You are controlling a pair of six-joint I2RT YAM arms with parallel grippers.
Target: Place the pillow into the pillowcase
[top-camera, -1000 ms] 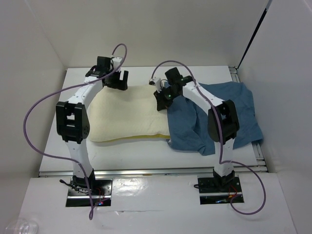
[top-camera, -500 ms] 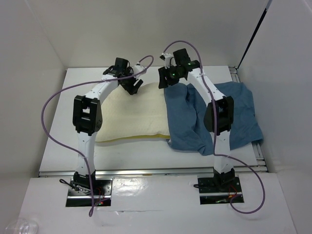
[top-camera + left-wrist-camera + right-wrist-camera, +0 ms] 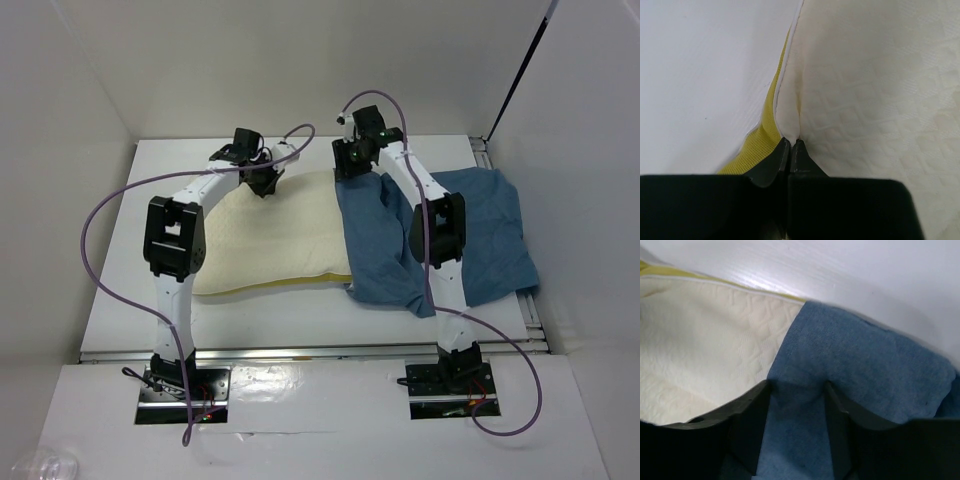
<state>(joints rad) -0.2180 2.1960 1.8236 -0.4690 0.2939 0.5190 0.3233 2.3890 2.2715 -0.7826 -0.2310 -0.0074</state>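
The cream pillow (image 3: pixel 270 235) lies left of centre on the table, its right end tucked under the dusty-blue pillowcase (image 3: pixel 485 235). At the pillow's far edge, my left gripper (image 3: pixel 266 182) is shut and pinches a fold of cream fabric (image 3: pixel 790 120) beside the yellow mesh side (image 3: pixel 760 145). My right gripper (image 3: pixel 348 166) is at the pillowcase's far left corner. In the right wrist view it stands open (image 3: pixel 797 390), its fingers (image 3: pixel 752 415) pressed down onto the blue pillowcase (image 3: pixel 865 360), with the pillow (image 3: pixel 710 355) just to the left.
The white table (image 3: pixel 115 300) sits in a white-walled enclosure. A metal rail (image 3: pixel 532 310) runs along its right edge, another along the front. Purple cables (image 3: pixel 100 215) loop off both arms. The pillowcase reaches close to the right rail.
My left gripper has moved right along the pillow's far edge and shut on it. My right gripper has gone from the pillowcase's mouth to its far corner and opened there.
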